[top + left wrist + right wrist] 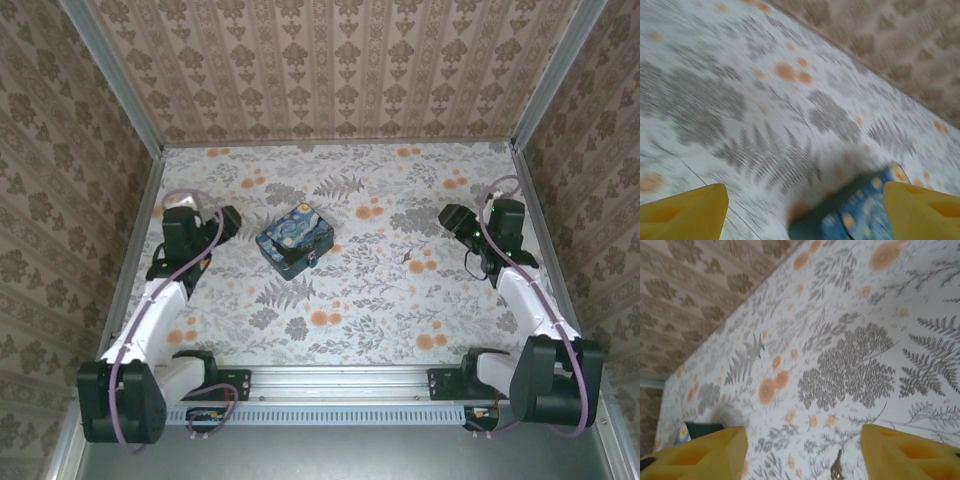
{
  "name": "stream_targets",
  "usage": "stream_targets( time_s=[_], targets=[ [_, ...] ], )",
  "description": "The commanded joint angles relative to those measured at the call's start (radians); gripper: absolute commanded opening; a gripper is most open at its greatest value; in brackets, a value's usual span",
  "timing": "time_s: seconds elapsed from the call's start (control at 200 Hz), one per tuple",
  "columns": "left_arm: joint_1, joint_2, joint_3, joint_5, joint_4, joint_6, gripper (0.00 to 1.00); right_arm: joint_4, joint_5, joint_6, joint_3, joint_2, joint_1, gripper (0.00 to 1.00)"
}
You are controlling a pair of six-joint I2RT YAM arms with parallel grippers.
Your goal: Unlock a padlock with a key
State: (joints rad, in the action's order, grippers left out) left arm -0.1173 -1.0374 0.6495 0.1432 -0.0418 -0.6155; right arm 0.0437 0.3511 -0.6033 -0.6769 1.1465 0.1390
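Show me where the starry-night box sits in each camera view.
Top external: the starry-night box sits just left of centre.
Left wrist: the box is at the bottom edge, right of centre, blurred.
Right wrist: the box's dark corner shows at lower left.
Shared landmark: the fern-and-flower tablecloth.

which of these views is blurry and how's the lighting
top external: sharp and evenly lit, no glare, only soft shadows beside the box; left wrist: motion blur throughout, the fern print and the box's corner smeared; right wrist: print on the table mostly crisp, the wall at upper left a bit soft.
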Motion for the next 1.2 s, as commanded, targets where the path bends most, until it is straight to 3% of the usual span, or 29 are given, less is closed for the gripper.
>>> stream_targets(
  time_s=[0.0, 0.12, 0.325, 0.44, 0.515, 1.195],
  targets=[
    [-0.075, 0.027, 0.043, 0.024, -0.168, -0.057, 0.79, 0.269, -0.048, 0.083, -0.067, 0.031, -0.068, 0.57],
    [-0.185, 0.015, 0.052, 0.034, -0.194, -0.105, 0.78, 0.367, -0.149, 0.134, -0.113, 0.087, -0.164, 0.5],
    [-0.395, -0.047, 0.075, 0.05, -0.173, -0.152, 0.79, 0.429, -0.211, 0.184, -0.162, 0.184, -0.24, 0.45],
    [-0.467, -0.103, 0.086, 0.056, -0.141, -0.18, 0.8, 0.452, -0.237, 0.203, -0.205, 0.281, -0.273, 0.36],
    [-0.506, -0.131, 0.101, 0.052, -0.132, -0.186, 0.8, 0.452, -0.258, 0.207, -0.218, 0.311, -0.3, 0.35],
    [-0.549, -0.153, 0.115, 0.088, -0.1, -0.213, 0.82, 0.463, -0.339, 0.244, -0.32, 0.537, -0.379, 0.29]
  ],
)
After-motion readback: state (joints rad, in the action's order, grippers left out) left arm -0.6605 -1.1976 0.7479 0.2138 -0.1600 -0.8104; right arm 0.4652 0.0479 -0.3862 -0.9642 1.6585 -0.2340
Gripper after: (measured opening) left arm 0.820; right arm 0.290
